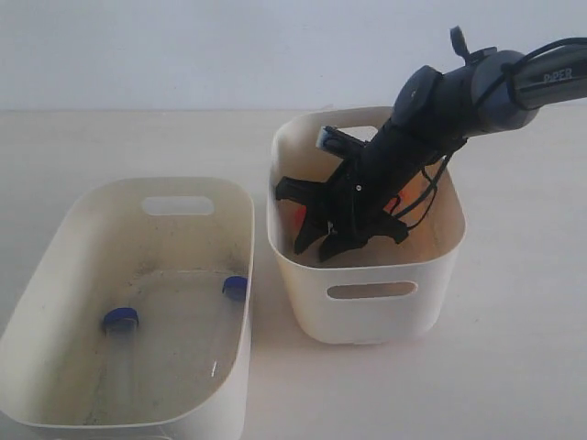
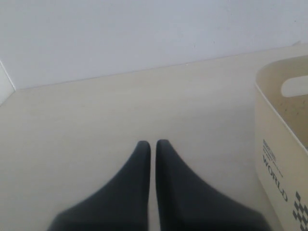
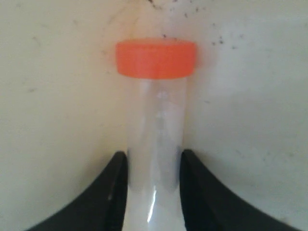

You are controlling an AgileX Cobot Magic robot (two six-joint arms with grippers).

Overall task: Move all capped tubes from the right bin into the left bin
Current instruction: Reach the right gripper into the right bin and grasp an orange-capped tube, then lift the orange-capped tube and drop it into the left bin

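The right bin holds my right gripper, which reaches down inside it. In the right wrist view that gripper is shut on a clear tube with an orange-red cap; both fingers press its sides. An orange patch shows beside the fingers, and I cannot tell which tube it belongs to. In the left bin lie two clear tubes, one blue cap to the left and one blue cap by the right wall. My left gripper is shut on nothing over bare table, out of the exterior view.
A cream tub wall with a slot handle and printed lettering stands at the edge of the left wrist view. The two bins sit close together on a pale table. The right arm slants in from the upper right.
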